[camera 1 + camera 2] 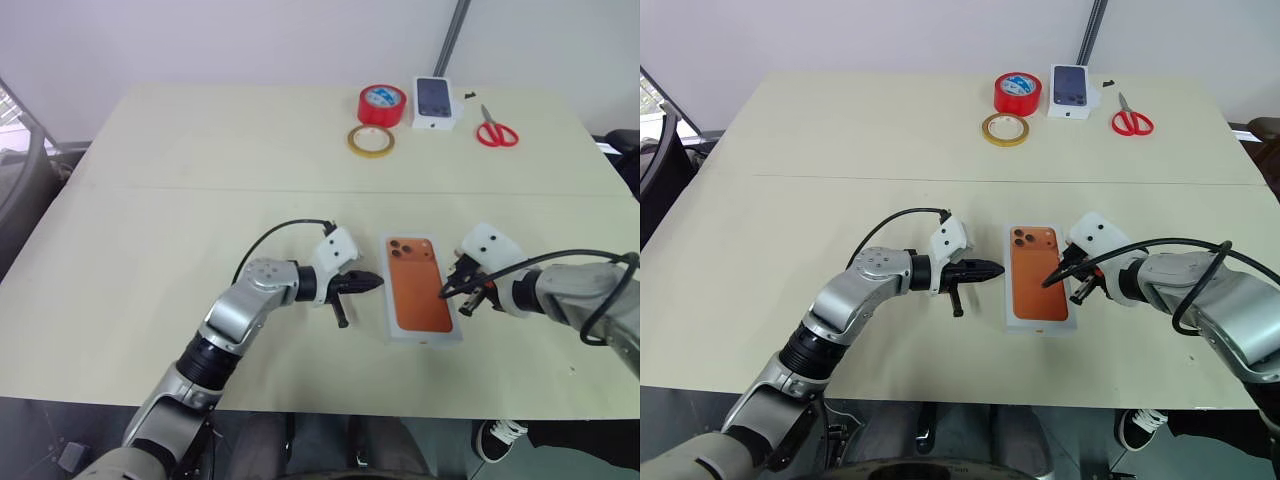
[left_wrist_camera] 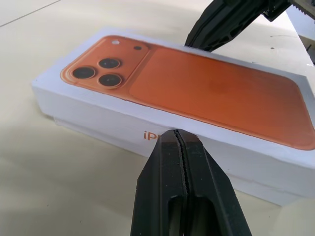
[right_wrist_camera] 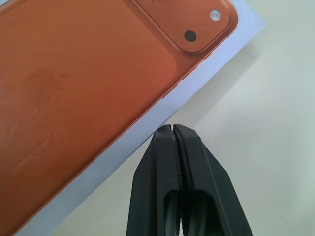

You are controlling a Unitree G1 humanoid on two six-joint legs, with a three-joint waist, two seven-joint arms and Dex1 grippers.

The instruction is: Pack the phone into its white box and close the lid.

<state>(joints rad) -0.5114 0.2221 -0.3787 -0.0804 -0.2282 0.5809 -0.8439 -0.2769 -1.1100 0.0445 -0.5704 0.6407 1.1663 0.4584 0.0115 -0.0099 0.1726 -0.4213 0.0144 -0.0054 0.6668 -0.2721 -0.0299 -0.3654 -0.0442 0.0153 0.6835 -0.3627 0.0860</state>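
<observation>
One lid [image 1: 421,289] lies picture-side up on the cream table [image 1: 200,200], seated over one white box [image 2: 162,147], of which a thin white edge shows beneath the lid's wall in the left wrist view. The phone itself cannot be seen; the orange phone on show is the print on the lid. Two grippers flank the closed package. The left gripper [image 1: 376,282] points level at the lid's left side wall, its two black fingers pressed together with nothing between them, tip just beside the wall. The right gripper [image 1: 445,293] slants down at the lid's right edge, fingers likewise pressed together and empty; whether it touches the lid cannot be told. At the far edge of the table stand one red tape roll [image 1: 382,104], one tan tape roll [image 1: 370,141], one small white box [image 1: 435,102] picturing a dark phone, and one pair of red-handled scissors [image 1: 496,131]. The head views alone show these far items. The left wrist view adds orange lettering on the lid's side wall and the other gripper's black fingers [image 2: 231,22] over the far edge. The right wrist view shows the printed camera block's corner and the lid's white border.
</observation>
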